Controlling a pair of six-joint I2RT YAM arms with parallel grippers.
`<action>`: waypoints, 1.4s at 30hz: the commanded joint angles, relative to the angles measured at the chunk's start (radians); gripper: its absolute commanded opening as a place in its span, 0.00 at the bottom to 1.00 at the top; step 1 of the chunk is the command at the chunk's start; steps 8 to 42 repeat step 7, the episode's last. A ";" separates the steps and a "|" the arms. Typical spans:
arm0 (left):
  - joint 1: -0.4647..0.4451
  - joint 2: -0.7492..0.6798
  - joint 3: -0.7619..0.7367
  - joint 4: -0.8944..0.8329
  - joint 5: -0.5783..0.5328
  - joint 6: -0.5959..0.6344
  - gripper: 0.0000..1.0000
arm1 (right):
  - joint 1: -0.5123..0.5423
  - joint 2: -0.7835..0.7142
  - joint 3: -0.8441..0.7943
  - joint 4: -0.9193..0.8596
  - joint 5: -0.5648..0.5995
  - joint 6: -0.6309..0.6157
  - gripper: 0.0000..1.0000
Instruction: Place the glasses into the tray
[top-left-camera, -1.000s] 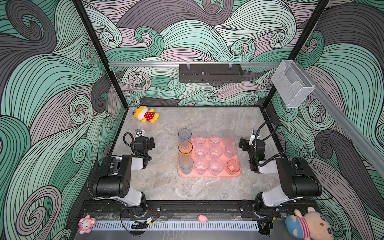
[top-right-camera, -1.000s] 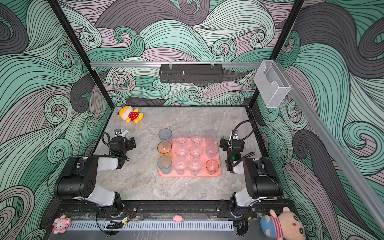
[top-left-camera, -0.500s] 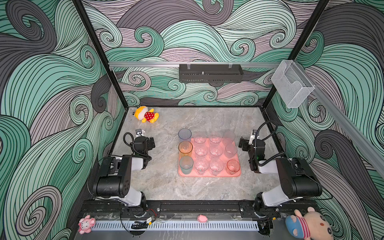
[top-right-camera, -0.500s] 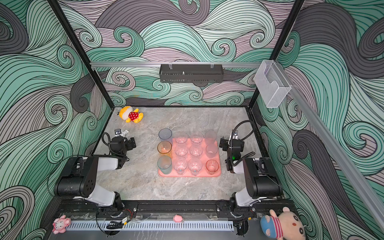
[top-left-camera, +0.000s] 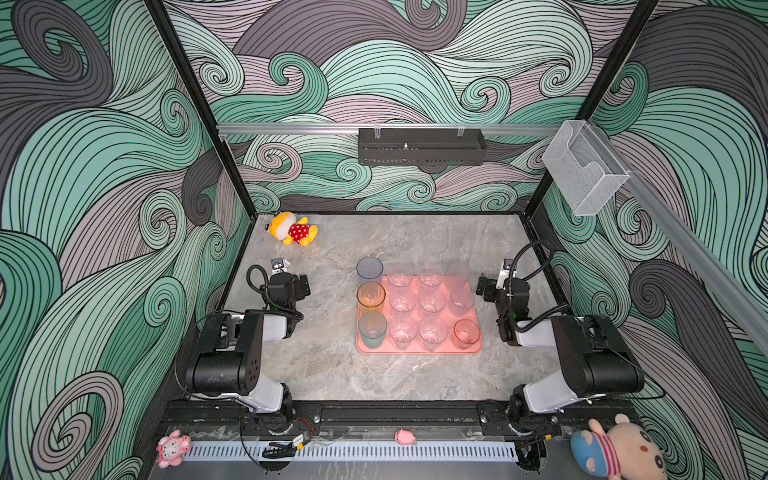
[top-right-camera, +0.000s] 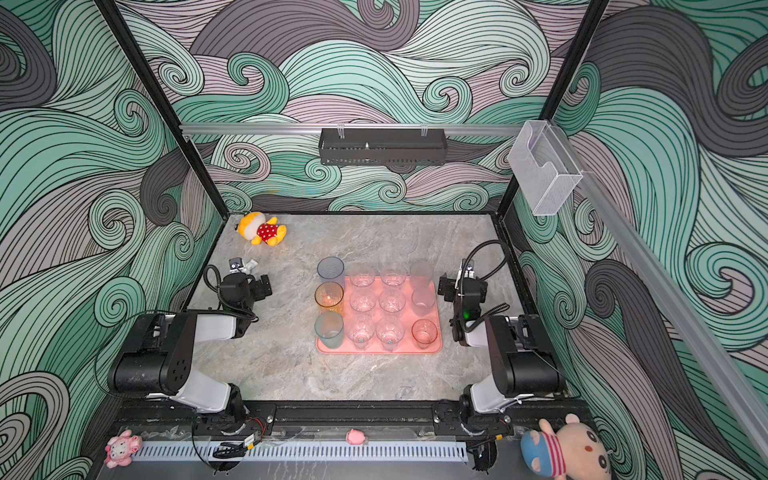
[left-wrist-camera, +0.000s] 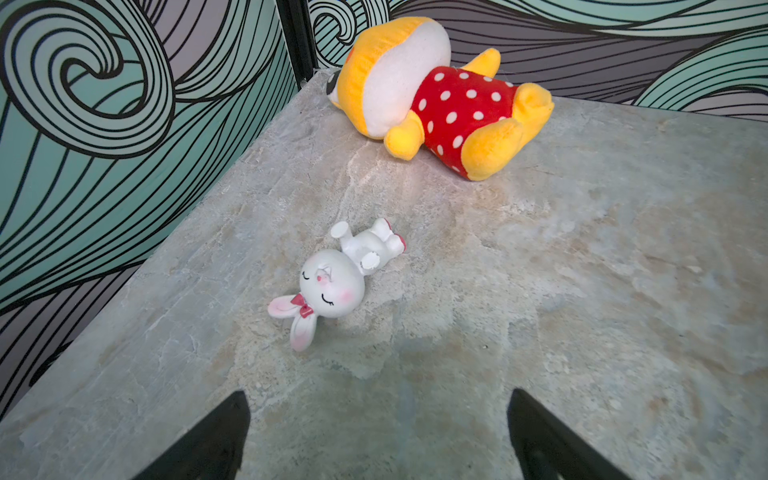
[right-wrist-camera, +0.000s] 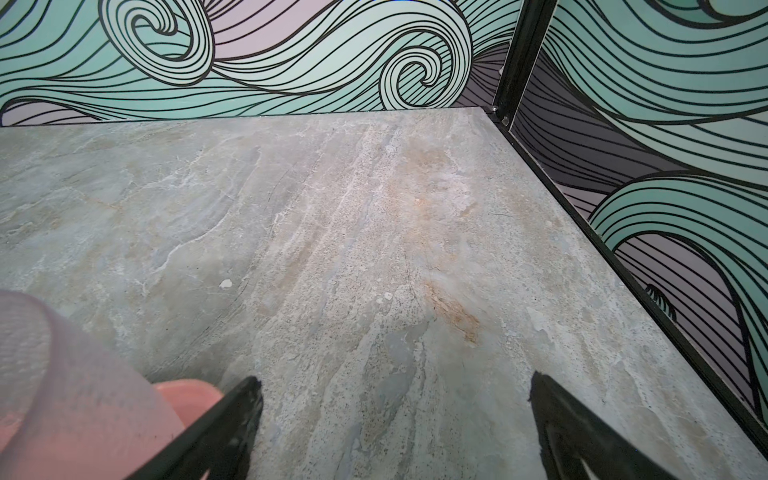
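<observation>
Centrally, tray (top-left-camera: 419, 348) on marbled tabletop (top-left-camera: 332, 374); wave-patterned walls (top-left-camera: 415, 62)

Robotics lab cell. Wave-printed panels (top-left-camera: 83, 166) are enclosing a marble tabletop (top-left-camera: 332, 374); robot arms (top-left-camera: 232, 353) are sitting on a front rail (top-left-camera: 395, 415).

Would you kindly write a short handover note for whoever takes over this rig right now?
Left gripper: jaws open, empty, left of the tray.
Right gripper: jaws open, empty, right of the tray.
Glasses: twelve upright in a four-by-three grid on the tray.
Done: apparently every glass is placed.
Left: check the blue-grey glass and the pale glass at the far corners. Whether their bases sit fully inside the rim cannot be told.
</observation>
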 joint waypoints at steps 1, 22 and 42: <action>-0.007 -0.012 0.022 0.002 -0.013 0.004 0.99 | 0.021 0.005 0.020 0.023 0.010 -0.026 1.00; -0.007 -0.012 0.021 0.003 -0.014 0.004 0.99 | 0.029 0.000 0.007 0.041 0.010 -0.037 0.99; -0.007 -0.012 0.021 0.003 -0.014 0.004 0.99 | 0.029 0.000 0.007 0.041 0.010 -0.037 0.99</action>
